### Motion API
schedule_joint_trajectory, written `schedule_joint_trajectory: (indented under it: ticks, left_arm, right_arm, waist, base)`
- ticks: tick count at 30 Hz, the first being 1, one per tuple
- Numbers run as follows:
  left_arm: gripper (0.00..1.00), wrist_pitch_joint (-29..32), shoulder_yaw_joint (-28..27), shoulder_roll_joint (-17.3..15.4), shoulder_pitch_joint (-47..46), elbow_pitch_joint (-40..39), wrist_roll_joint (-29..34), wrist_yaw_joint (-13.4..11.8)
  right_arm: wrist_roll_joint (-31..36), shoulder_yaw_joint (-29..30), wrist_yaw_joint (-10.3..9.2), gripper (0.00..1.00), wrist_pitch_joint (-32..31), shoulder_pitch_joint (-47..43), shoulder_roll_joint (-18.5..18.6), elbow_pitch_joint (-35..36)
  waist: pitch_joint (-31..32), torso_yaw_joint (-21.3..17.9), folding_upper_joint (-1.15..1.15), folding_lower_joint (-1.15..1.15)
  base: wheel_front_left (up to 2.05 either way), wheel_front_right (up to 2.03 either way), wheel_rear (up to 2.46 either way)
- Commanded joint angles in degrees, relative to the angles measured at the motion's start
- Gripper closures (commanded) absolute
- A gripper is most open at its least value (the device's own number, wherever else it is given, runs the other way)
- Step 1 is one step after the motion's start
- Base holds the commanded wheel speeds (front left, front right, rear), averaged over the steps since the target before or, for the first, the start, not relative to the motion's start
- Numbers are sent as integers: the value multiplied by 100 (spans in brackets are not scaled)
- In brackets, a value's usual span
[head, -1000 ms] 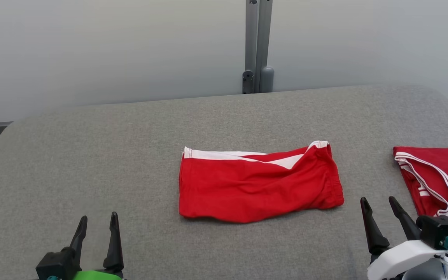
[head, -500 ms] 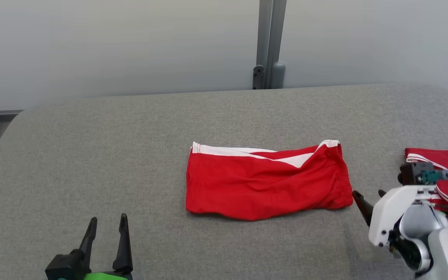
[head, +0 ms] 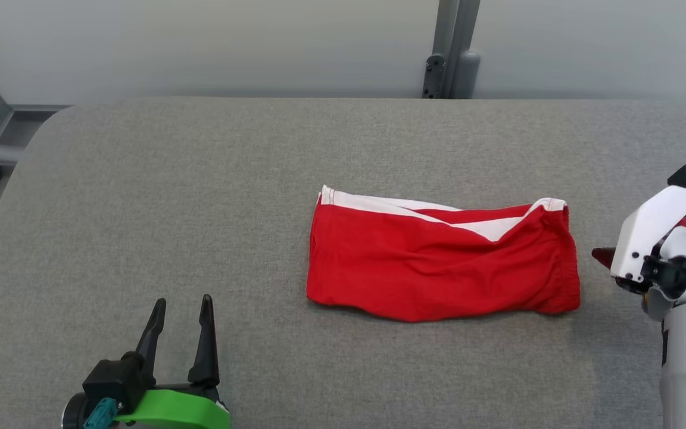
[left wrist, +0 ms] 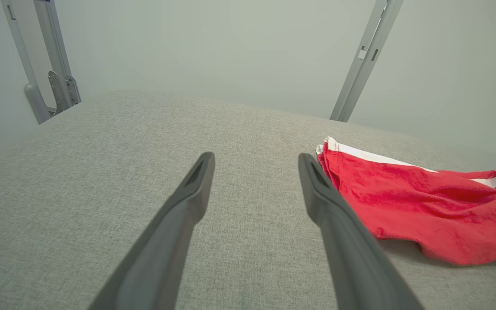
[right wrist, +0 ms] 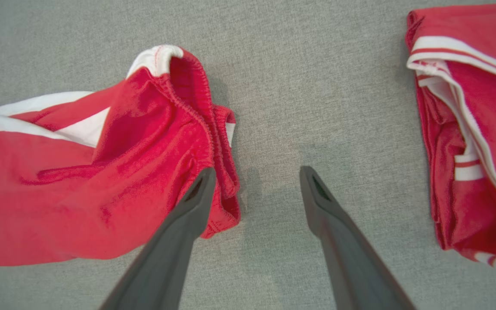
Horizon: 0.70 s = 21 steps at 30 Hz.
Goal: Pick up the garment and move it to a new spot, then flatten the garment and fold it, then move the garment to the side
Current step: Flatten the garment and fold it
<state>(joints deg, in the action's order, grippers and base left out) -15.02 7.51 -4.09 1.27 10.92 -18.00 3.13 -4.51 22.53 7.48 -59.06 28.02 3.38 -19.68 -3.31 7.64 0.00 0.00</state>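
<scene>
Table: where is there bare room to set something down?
The grey table is bare left of the red shorts, beyond the open left gripper, and along the far edge behind them. Crowded on the right: the open right gripper hangs between the shorts and a second red garment.

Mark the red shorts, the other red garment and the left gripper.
red shorts (head: 438, 262): head view, middle of the front.
other red garment (right wrist: 489, 107): right wrist view, red cloth beside the white trim.
left gripper (head: 183, 299): head view, midway between its fingertips.

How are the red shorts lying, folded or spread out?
Folded: the red shorts lie doubled over, with layered white edges showing along the top.
</scene>
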Motion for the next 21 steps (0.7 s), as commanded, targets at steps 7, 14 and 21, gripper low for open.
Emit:
schedule_joint_trajectory:
  ticks: [7,14,21]
  left_arm:
    - [0,-15,4,70,-275,25,86,92]
    - [0,-15,2,101,-343,100,112,113]
    - [0,-15,18,109,-370,163,148,158]
  right_arm:
    - [356,500,0,0,-100,535,-41,-416]
    - [320,607,0,0,-67,515,-39,-937]
    - [244,692,0,0,161,457,-54,-1466]
  waist:
    - [-559,432,0,0]
    - [-612,472,0,0]
    - [-614,481,0,0]
  base:
    - [0,0,0]
    - [0,0,0]
    - [0,0,0]
